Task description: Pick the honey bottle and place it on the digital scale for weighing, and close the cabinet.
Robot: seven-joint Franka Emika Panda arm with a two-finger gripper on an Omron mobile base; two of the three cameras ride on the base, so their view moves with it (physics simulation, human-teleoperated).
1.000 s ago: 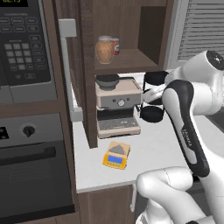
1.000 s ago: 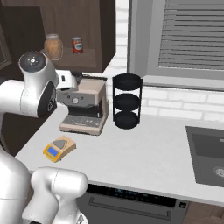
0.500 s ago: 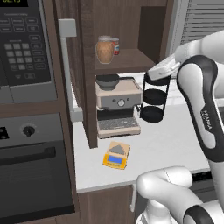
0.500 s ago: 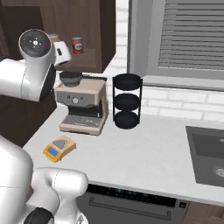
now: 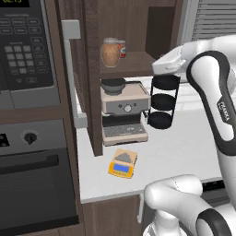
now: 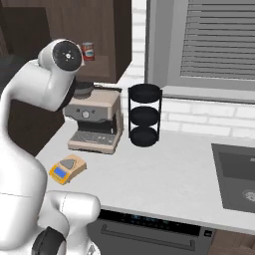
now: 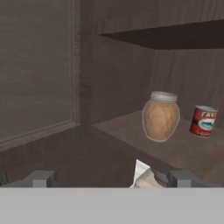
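White counter (image 6: 164,169), blinds window (image 6: 219,42), oven (image 5: 34,179).

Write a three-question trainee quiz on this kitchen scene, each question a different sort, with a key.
1. True or false: the honey bottle already sits on the scale.
2. Which stands beside the bottle on the cabinet shelf? A) red can B) mug C) kettle
3. Fill in: the tool is ____, short of the bottle.

Key: 1 false, the bottle is on the shelf, the scale on the counter before the espresso machine. 2 A. 3 open.
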